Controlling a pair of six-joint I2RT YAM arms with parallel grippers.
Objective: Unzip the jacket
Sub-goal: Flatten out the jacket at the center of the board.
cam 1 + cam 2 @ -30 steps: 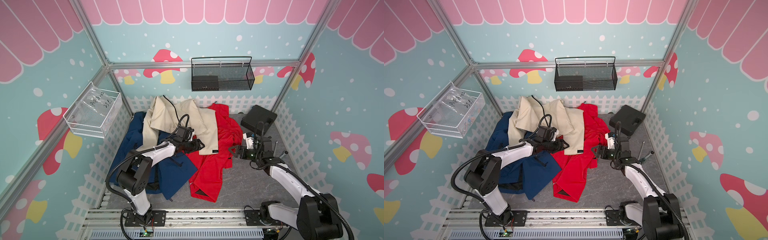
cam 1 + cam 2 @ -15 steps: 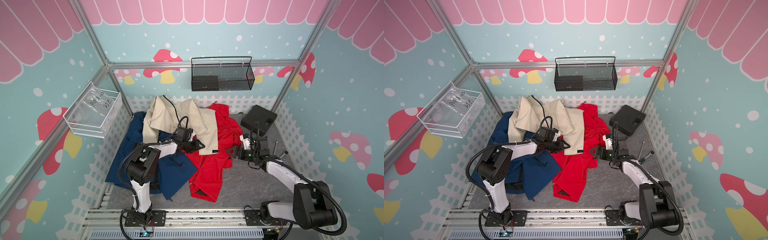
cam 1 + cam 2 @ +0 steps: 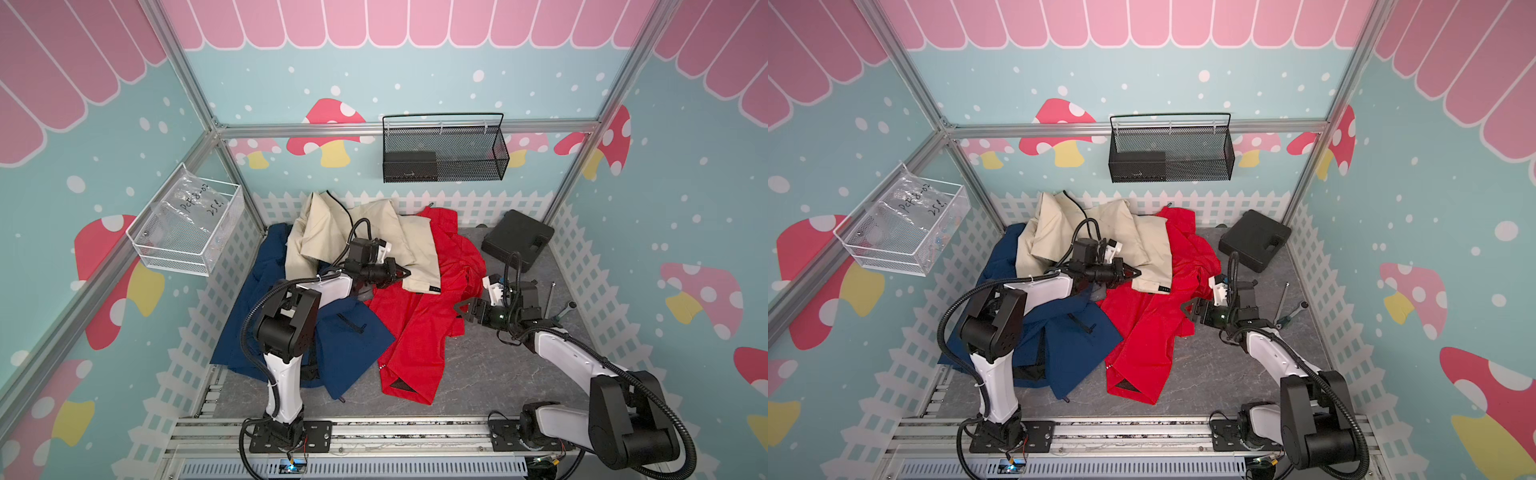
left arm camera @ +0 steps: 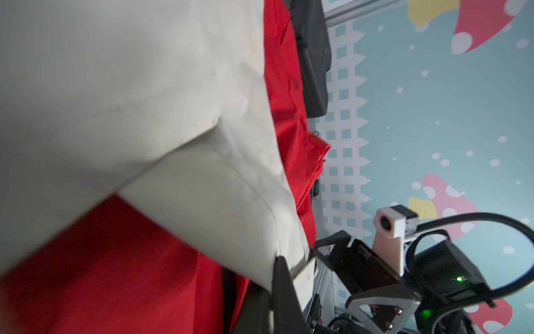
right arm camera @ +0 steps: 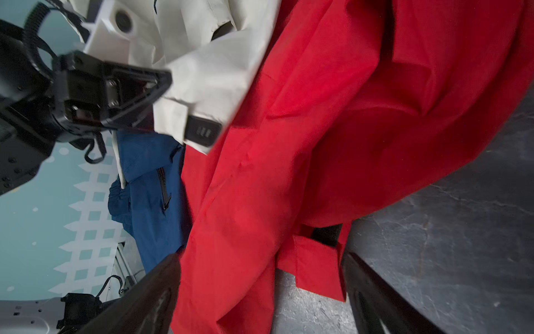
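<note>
Three jackets lie piled on the grey floor: a beige jacket [image 3: 374, 232] at the back, a red jacket [image 3: 419, 332] in the middle and a navy jacket [image 3: 349, 345] on the left. My left gripper [image 3: 405, 273] [image 4: 273, 289] is shut on the lower edge of the beige jacket's sleeve, near its black cuff tab [image 5: 202, 131]. My right gripper [image 3: 460, 313] [image 5: 260, 260] is open, low at the red jacket's right edge, with the red sleeve cuff [image 5: 318, 266] between its fingers, untouched. No front zipper slider shows.
A black case [image 3: 517, 241] lies at the back right, with a screwdriver and wrench [image 3: 561, 309] beside my right arm. A black wire basket [image 3: 444, 153] hangs on the back wall and a white one [image 3: 187, 228] on the left wall. A white fence rims the floor.
My left gripper has closed on the beige sleeve edge. My right gripper has come down to the red sleeve cuff and opened a little wider.
</note>
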